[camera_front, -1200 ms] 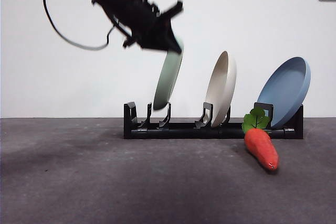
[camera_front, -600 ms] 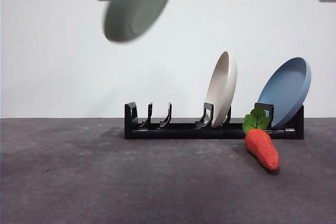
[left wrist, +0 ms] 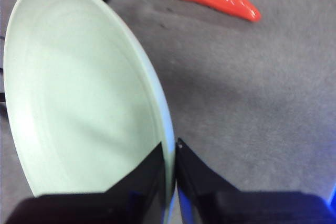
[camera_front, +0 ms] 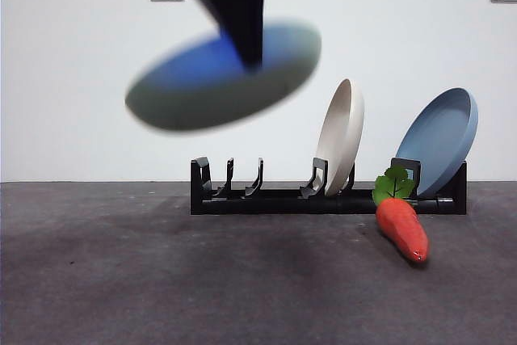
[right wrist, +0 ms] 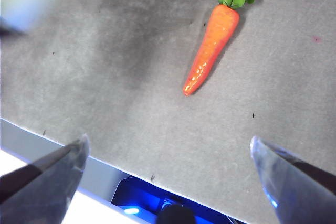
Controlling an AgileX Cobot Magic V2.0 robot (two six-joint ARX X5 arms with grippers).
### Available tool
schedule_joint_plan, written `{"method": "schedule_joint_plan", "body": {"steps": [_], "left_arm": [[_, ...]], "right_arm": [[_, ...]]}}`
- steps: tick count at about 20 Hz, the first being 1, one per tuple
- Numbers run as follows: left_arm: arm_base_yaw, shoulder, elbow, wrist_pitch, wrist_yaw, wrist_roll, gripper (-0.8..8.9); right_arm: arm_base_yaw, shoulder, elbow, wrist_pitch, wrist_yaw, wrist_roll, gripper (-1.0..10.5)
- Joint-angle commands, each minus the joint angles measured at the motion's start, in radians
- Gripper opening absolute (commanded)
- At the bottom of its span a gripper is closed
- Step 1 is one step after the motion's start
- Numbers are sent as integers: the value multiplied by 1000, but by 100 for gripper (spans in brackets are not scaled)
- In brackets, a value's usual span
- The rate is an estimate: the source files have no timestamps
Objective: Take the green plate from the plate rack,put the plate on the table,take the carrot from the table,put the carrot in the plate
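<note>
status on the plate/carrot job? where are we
Done: green plate is out of the plate rack. In hand: left gripper is shut on its rim, holding it above the table. Left: set it down, then move the carrot, untouched; right gripper waits open.

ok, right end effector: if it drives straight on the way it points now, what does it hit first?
Likely bare dark grey matte table. The open right end effector points down at it; the orange-red toy carrot lies beyond, off its line, though depth is unclear.
</note>
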Motion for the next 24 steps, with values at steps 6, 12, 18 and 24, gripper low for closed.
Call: {"method": "schedule_joint_plan", "body": {"steps": [6, 12, 18, 24], "left_arm": [[-30, 102, -279, 376, -43, 106, -6], [-28, 253, -290, 401, -40, 127, -6], [-28, 278, -290, 393, 18, 43, 13], [-29, 264, -285, 370, -1, 37, 188]], "right_arm": [[2, 0, 3, 3, -1, 14, 684], [2, 0, 3, 3, -1, 14, 684], [2, 5, 3, 5, 0, 14, 684], [2, 47, 3, 7, 0, 14, 684]]}}
